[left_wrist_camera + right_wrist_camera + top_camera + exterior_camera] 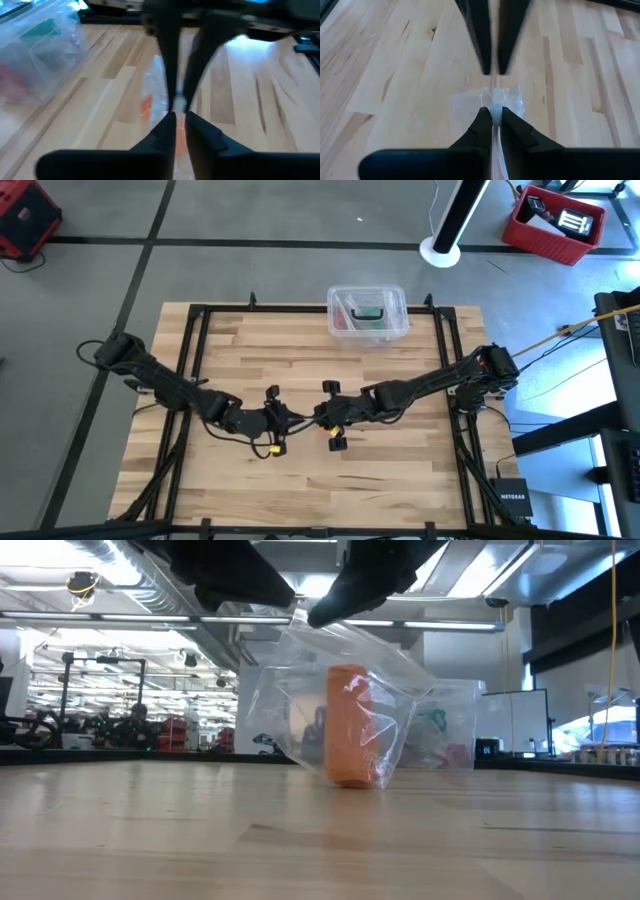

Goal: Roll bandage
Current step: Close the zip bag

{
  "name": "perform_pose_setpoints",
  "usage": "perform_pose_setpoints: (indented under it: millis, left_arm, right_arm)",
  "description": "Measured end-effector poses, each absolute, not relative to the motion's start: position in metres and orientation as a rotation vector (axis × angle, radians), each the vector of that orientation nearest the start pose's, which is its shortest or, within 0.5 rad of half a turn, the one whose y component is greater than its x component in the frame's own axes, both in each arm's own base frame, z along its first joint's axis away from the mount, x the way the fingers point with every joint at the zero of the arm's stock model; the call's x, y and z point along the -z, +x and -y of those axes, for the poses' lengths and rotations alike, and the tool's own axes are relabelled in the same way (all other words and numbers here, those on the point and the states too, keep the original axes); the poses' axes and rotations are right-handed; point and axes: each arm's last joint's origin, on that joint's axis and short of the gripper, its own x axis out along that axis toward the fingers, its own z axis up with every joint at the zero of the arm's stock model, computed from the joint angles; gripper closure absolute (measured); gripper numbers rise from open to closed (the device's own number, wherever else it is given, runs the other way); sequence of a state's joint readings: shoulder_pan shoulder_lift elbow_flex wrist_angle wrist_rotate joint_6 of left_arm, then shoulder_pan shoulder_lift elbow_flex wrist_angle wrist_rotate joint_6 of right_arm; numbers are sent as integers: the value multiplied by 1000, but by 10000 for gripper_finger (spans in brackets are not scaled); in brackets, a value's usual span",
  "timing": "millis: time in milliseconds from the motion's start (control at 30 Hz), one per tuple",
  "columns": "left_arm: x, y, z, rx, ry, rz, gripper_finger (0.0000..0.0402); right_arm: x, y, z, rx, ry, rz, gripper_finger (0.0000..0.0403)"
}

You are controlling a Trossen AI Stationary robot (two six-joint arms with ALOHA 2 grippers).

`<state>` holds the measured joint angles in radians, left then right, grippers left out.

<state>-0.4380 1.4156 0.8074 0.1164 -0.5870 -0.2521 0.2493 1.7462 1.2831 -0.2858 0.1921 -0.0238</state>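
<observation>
**Inspector A:** Right, the high view first. Both arms meet near the middle of the table (230, 360). The left gripper (285, 420) reaches in from nine o'clock, the right gripper (322, 416) from three o'clock, nearly tip to tip. A clear plastic box (367, 313) stands at twelve o'clock, well apart.

**Inspector B:** And the low view?

**A:** The bandage (349, 725) is a rolled orange cylinder, upright inside a clear plastic bag (400, 700), its base touching the wood. Both grippers come down from above onto the bag's top edge.

**B:** Left wrist view?

**A:** The left gripper (179, 118) is almost closed and seems to pinch the film, orange showing just below. The right arm's fingers (165, 60) come in opposite.

**B:** Right wrist view?

**A:** The right gripper (492, 113) is closed tight on a fold of the bag (510, 97).

**B:** Your judgement on the step?

**A:** Opening the bag, I judge. Both pinches should hold separate layers near the mouth and pull apart slowly at nine and three o'clock, keeping the roll from tipping. Thin film may slip or tear.
</observation>
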Motion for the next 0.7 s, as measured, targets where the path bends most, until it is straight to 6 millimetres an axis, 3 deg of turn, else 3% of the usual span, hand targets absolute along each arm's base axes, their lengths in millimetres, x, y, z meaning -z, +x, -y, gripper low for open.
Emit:
perform_pose_setpoints:
  millis: [333, 500, 700]
  left_arm:
    - [-220, 286, 106, -227, -14, -402, 291]
    - [-222, 286, 108, -214, 8, -382, 295]
    - [-221, 287, 105, -227, -3, -393, 336]
  right_arm:
    - [-243, 372, -89, -63, -186, -725, 376]
    - [-243, 372, -89, -62, -186, -725, 376]
    - [-243, 373, -89, -57, -187, -721, 376]
